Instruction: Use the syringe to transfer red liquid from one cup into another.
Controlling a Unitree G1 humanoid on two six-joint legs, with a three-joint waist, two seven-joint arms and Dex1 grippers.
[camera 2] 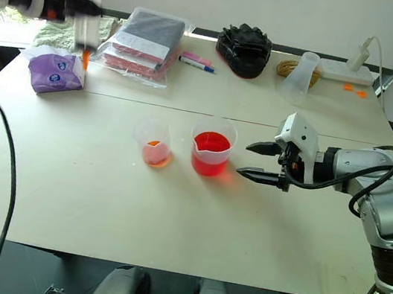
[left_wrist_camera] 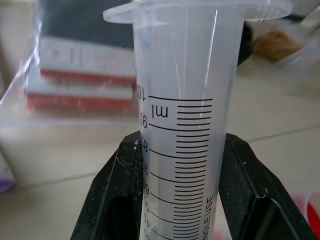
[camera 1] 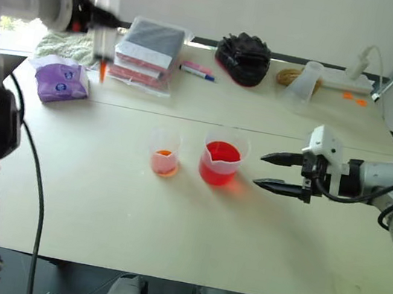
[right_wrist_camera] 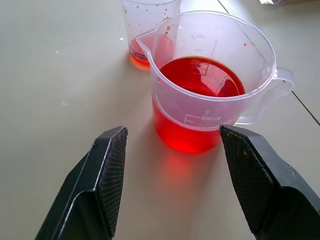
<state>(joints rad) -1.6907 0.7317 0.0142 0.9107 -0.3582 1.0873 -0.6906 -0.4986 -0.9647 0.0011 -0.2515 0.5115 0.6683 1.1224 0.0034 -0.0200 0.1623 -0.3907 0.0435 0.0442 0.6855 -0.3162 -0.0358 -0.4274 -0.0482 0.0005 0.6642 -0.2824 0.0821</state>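
The left tool [camera 1: 100,21] is clamped on the barrel of the syringe [camera 1: 105,15], holding it upright and raised, orange tip pointing down. In the left wrist view the two black fingers [left_wrist_camera: 112,195] press the clear graduated barrel from either side, a grip that leaves the tip free for dipping into a cup. No red shows in the part of the barrel seen there, so it is probably not yet filled.

The right tool [camera 1: 283,173] hovers well above the tabletop [camera 1: 164,247], its jaws standing apart and empty. The wider cup [camera 1: 221,162] of red liquid [camera 1: 222,154] stands directly ahead of its fingertips, near but untouched; this looks like a ready position to steady the cup while liquid is drawn. The narrower cup [camera 1: 165,153], with only a shallow orange-red layer, sits just beyond the wider cup from the right tool.

Both cups lie well below and away from the left tool, towards the right tool, so the syringe has to travel across and descend before it reaches the red liquid.
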